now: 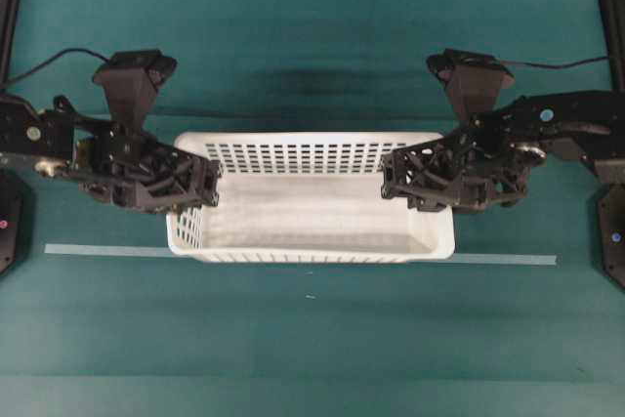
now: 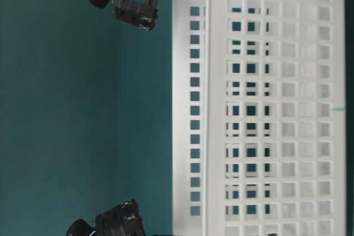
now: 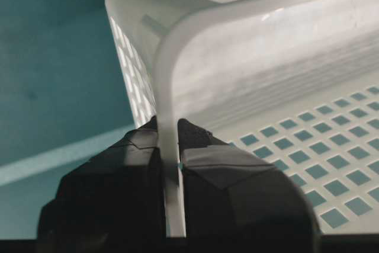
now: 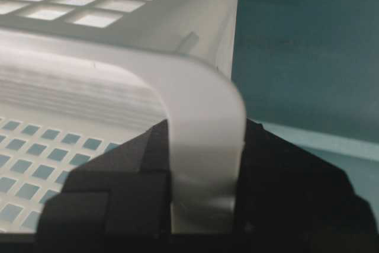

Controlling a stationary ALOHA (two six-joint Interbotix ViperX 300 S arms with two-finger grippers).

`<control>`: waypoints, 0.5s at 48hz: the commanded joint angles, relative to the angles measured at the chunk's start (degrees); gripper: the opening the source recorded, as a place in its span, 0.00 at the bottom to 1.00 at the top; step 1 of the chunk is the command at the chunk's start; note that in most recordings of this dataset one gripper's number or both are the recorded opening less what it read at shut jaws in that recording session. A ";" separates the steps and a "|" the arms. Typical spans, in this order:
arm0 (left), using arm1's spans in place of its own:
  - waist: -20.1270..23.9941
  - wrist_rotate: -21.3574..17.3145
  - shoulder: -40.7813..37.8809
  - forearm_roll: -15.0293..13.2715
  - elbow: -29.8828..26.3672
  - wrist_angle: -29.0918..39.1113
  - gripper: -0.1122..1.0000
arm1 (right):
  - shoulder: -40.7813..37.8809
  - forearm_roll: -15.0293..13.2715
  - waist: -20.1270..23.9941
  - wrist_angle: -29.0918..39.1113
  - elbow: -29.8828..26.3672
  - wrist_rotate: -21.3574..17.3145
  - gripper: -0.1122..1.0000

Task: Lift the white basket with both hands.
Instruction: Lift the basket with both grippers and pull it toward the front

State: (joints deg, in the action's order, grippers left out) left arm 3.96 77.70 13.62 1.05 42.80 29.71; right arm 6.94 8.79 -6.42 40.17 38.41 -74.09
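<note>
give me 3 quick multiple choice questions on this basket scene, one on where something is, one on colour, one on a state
1. Where does the left claw sit?
A. on the basket's left end wall
B. on the pale tape strip
C. inside on the basket floor

2. What colour is the basket?
A. blue
B. white
C. black

3. What state is the right claw in?
A. wide open above the basket
B. shut on nothing
C. shut on the basket's rim

Answers:
1. A, the left wrist view shows its fingers either side of that end wall.
2. B, white plastic against the teal table in every view.
3. C, the right wrist view shows the rim pinched between both fingers.
</note>
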 commanded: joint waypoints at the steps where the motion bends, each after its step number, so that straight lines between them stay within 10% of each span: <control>1: -1.14 -0.18 -0.18 0.26 -0.79 -0.70 0.09 | -0.09 -0.26 2.20 0.26 -0.18 0.00 0.24; 24: -4.57 1.41 -1.67 0.26 -1.85 0.09 0.08 | -1.49 -1.49 6.50 0.09 -1.41 -4.48 0.24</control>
State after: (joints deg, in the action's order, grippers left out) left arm 0.18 79.01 11.51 1.05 42.19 29.97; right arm 5.80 8.17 -1.58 40.61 38.14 -79.45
